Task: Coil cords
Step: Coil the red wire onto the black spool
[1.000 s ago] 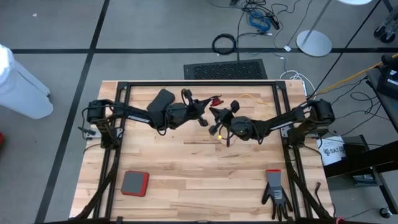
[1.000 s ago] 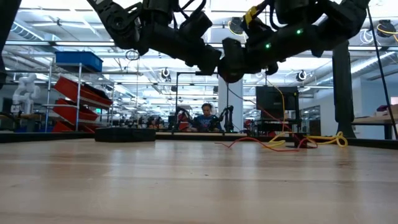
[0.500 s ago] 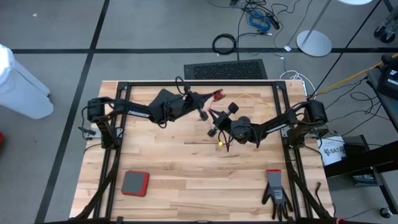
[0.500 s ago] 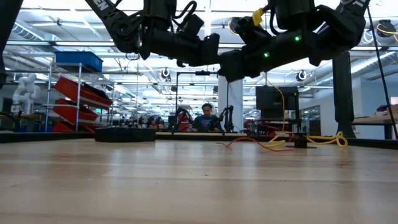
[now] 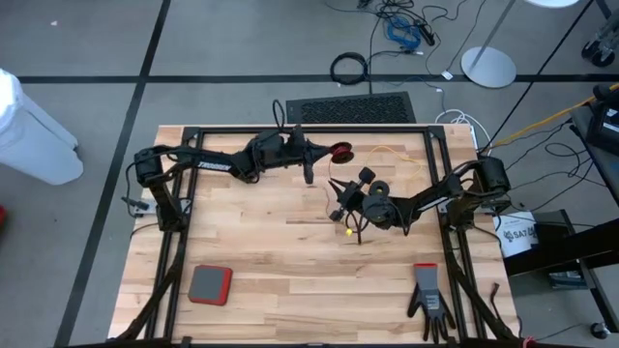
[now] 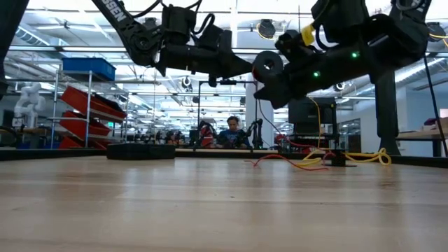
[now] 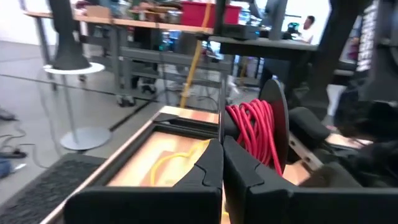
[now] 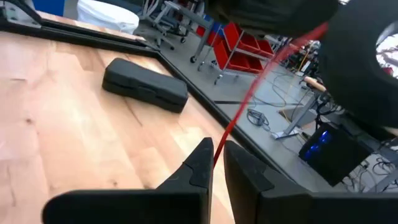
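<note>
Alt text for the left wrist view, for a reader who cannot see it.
The left gripper's dark fingers are pressed shut, ahead of them a round black reel wound with thin red cord. Beyond, a thin yellow cord lies on the wooden table.

The left gripper (image 5: 309, 166) has swung toward 12 o'clock, its red cord reel (image 5: 340, 151) now near the table's far edge; the right gripper (image 5: 340, 198) has drifted toward 6 o'clock.

My worktop (image 5: 290, 261) is pale wooden planks inside a black frame. On it lie 1 red-and-grey pad (image 5: 209, 284) near the front left corner, 1 dark glove (image 5: 427, 296) at the front right, and a loose yellow cord (image 5: 392, 152) by the far edge.
</note>
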Available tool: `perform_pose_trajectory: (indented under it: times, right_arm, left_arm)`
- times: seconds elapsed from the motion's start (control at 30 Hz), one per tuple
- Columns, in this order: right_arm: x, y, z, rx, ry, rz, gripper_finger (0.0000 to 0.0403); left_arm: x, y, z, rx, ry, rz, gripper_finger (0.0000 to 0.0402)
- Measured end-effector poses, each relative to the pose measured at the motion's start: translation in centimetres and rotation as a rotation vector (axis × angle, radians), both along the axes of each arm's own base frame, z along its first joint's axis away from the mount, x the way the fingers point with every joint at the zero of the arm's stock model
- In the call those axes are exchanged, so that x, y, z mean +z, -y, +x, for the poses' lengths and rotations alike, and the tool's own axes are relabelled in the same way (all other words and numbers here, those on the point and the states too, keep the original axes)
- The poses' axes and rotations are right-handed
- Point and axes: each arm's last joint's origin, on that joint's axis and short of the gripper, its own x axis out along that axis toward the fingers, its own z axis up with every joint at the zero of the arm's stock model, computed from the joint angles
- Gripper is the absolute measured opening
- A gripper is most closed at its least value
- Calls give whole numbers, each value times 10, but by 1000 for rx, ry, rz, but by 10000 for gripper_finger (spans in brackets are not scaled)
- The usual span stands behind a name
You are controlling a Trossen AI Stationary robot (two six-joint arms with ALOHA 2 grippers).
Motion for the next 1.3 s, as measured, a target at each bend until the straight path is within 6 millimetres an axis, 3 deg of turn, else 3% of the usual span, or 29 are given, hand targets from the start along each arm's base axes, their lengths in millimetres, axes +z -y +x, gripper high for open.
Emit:
perform_pose_trajectory:
  times: [0.43, 1.3]
  right_arm:
    - [-16, -6, -14, 35, -27, 52, 27]
    - [-37, -5, -21, 41, -172, 165, 26]
  left_arm:
    - [-3, -2, -1, -59, -27, -12, 0]
    - [-3, -1, -1, -109, -29, -14, 0]
